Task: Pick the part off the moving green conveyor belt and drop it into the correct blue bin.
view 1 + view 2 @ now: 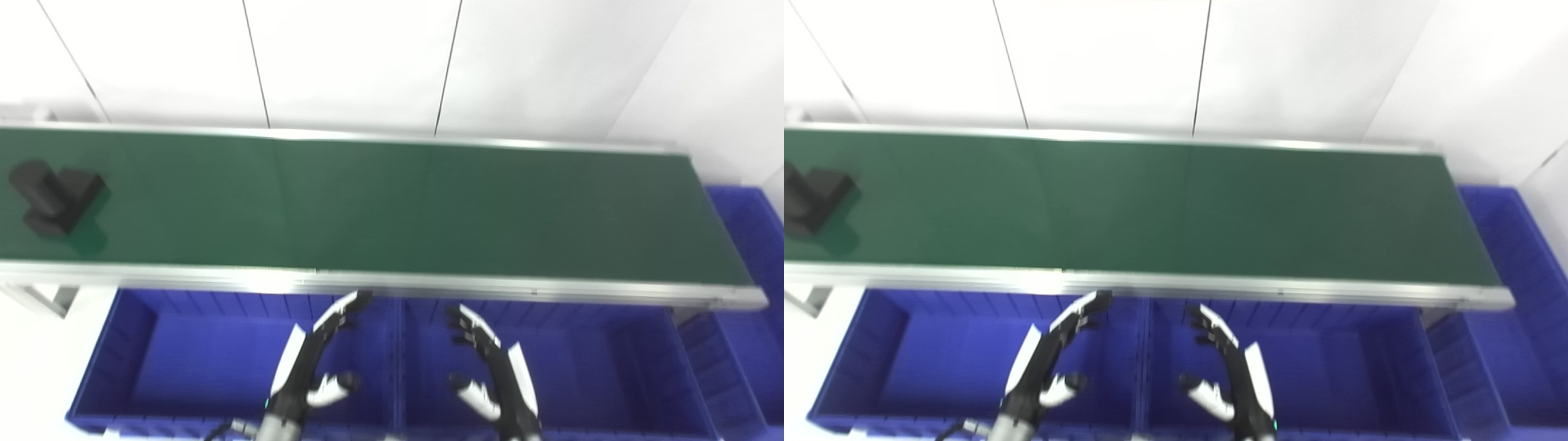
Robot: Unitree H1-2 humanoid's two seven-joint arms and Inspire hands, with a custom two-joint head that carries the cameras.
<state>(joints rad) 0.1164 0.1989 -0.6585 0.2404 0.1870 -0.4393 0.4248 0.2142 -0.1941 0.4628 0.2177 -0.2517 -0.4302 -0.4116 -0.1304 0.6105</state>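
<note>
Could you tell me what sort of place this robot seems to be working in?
Probably a factory-style sorting station or a lab mock-up of one: a long green conveyor belt carries a black part, blue bins sit below its near edge, and plain white wall panels stand behind.

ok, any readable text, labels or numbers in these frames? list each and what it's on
None readable.
Black part: no marking visible, and it is blurred.
Green belt: plain, no print.
Blue bins: no label shows on the walls in view.
Left hand and right hand: no lettering visible; both open, holding nothing.
White wall panels: blank.
</note>
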